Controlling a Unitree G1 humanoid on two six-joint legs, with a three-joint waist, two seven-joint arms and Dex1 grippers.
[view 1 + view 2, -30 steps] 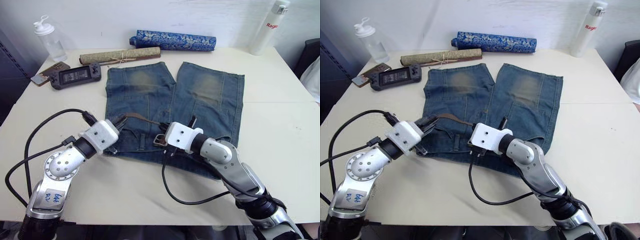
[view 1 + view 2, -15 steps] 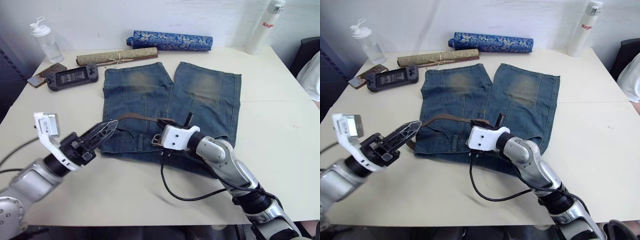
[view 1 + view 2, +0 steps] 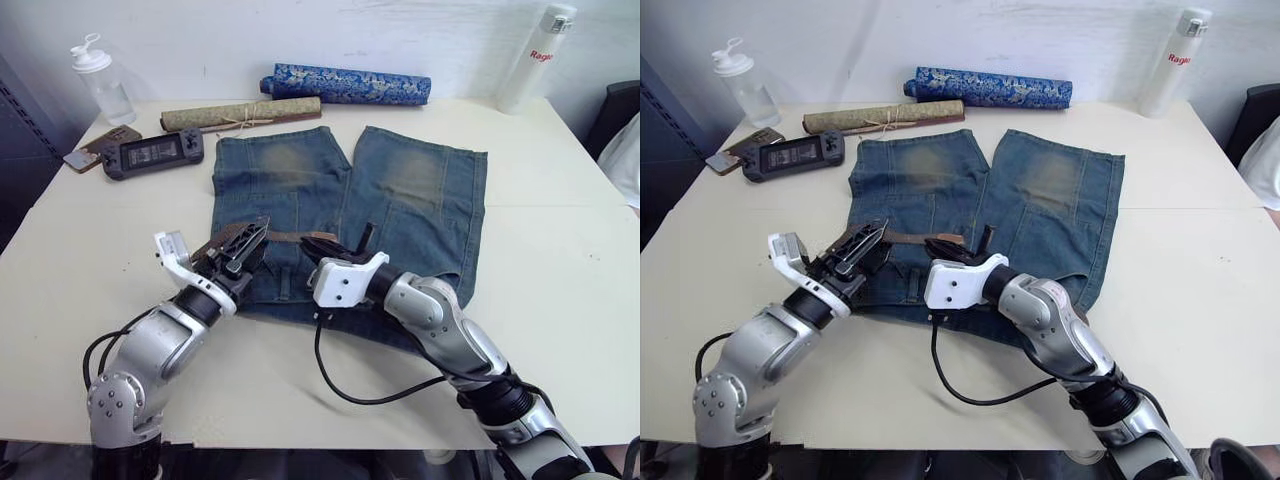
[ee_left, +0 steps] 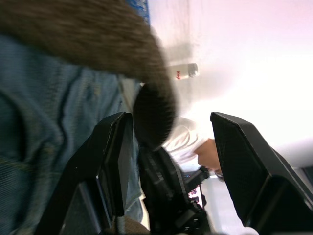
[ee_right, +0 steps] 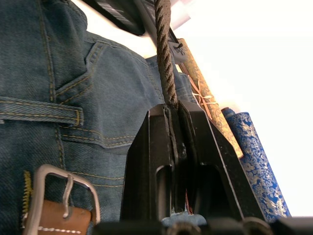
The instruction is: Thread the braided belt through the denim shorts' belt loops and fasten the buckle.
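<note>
Denim shorts lie flat on desk, waistband toward robot. Braided belt stretches across waistband between both hands. Right hand pinched tight on belt strap, 2 fingers together. Left hand half open at belt's other end; strap passes just beside 1 finger, not gripped. Buckle rests on denim near right hand, beside belt loop.

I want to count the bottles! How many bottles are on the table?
2. A clear bottle with a white cap stands at the far left corner, and a white bottle stands at the far right corner. I see nothing that could hide another.
</note>
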